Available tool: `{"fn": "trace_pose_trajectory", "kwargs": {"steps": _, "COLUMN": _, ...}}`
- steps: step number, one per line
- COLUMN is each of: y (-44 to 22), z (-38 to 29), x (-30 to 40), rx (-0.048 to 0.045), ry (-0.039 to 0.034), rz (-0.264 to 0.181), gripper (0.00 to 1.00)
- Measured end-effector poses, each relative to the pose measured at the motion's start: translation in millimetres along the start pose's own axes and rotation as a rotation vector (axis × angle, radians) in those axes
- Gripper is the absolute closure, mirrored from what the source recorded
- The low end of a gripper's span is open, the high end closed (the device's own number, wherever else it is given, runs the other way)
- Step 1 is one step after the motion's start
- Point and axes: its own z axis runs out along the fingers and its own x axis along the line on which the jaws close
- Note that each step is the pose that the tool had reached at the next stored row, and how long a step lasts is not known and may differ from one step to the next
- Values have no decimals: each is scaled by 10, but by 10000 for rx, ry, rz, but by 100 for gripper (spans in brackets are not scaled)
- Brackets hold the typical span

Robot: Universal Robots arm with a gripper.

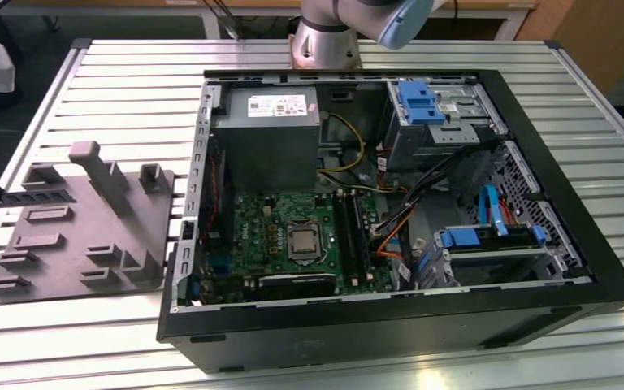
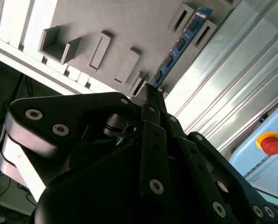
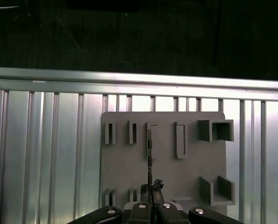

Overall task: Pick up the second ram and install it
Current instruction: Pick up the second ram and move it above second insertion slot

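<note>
The second ram (image 2: 181, 43) (image 3: 149, 154), a blue circuit strip, juts from the jaws, which are closed tight on one end of it, a fingertip (image 2: 153, 105) pressed to the board. It stretches lengthwise over the grey tray (image 2: 124, 28) (image 3: 124, 163), in line with a narrow slot; I cannot tell whether it touches the tray. The tray lies on a table (image 1: 106, 73) (image 3: 45, 163) of ribbed aluminium slats, beside an open computer case (image 1: 399, 333) holding a motherboard (image 1: 279, 231) and a grey power supply (image 1: 263, 146). The supply's white label (image 1: 277, 106) has print too small to read. In the second wrist view a red stop button (image 2: 271, 143) sits on a pale blue box.
</note>
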Motion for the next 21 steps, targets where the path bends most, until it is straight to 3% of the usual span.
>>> {"fn": "trace_pose_trajectory", "kwargs": {"steps": 21, "y": 7, "z": -190, "x": -16, "rx": 39, "ry": -85, "rz": -5, "gripper": 88}}
